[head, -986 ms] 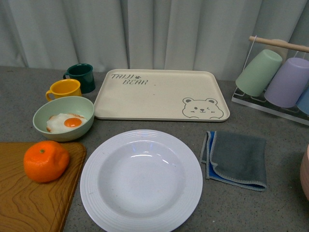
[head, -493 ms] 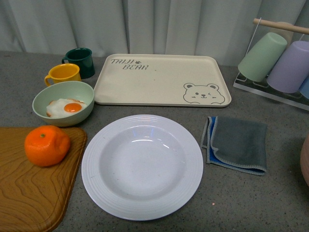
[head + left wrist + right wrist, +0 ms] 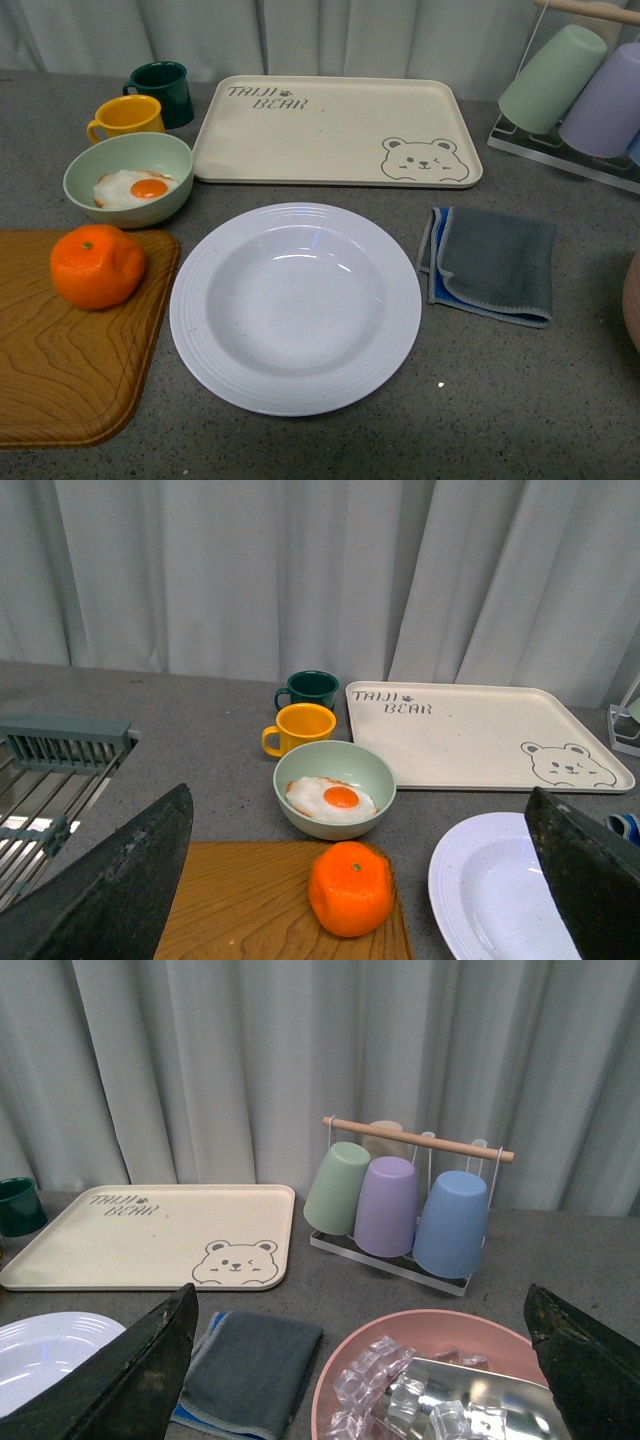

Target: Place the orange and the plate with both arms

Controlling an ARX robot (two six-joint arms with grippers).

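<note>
The orange (image 3: 97, 266) sits on a wooden board (image 3: 70, 380) at the front left, green stem dot up. Right of it, the large white plate (image 3: 295, 305) with a ribbed rim lies empty on the grey table. In the left wrist view the orange (image 3: 351, 888) lies straight ahead between the wide-apart fingers of my left gripper (image 3: 358, 810), which is open and holds nothing; the plate (image 3: 490, 890) is beside it. My right gripper (image 3: 360, 1295) is open too, hovering over a pink bowl, with the plate's edge (image 3: 40, 1355) off to the side. Neither arm shows in the front view.
Behind the board stand a pale green bowl with a fried egg (image 3: 127, 180), a yellow mug (image 3: 127, 115) and a dark green mug (image 3: 162, 80). The cream bear tray (image 3: 330, 130) lies at the back. A grey cloth (image 3: 495, 265), a cup rack (image 3: 580, 80) and a pink bowl of ice (image 3: 440, 1380) are at the right.
The front view has tilted downward, so the whole scene has slid up in the picture. The orange, plate and other things keep their places relative to each other.
</note>
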